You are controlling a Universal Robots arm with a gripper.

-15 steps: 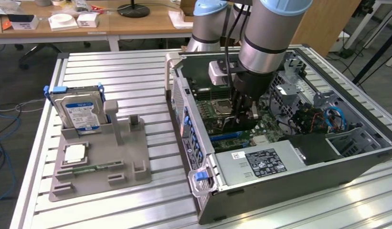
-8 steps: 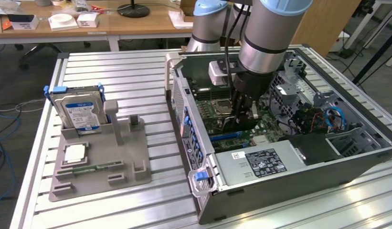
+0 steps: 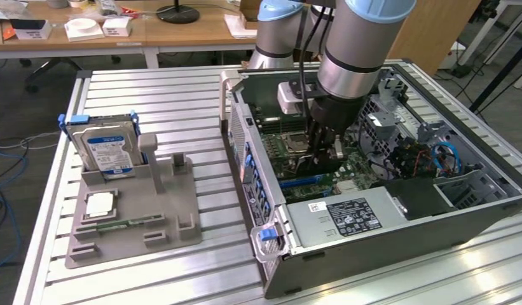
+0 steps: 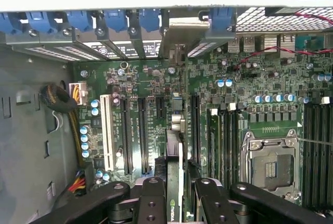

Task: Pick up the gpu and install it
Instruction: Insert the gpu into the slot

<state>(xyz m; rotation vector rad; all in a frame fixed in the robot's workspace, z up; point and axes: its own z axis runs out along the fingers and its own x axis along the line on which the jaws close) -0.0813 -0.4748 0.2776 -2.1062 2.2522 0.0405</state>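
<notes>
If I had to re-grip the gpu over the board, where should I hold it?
Hold the gpu by its top edge, coming straight down from above. It stands on edge over the motherboard slots, so only the two flat faces offer the gripper pads a pinch; the bracket end faces the case's rear wall.

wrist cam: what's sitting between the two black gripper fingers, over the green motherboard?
The gpu, a thin dark card seen edge-on with a silver bracket at its far end, clamped in the gripper. The wrist view shows it.
</notes>
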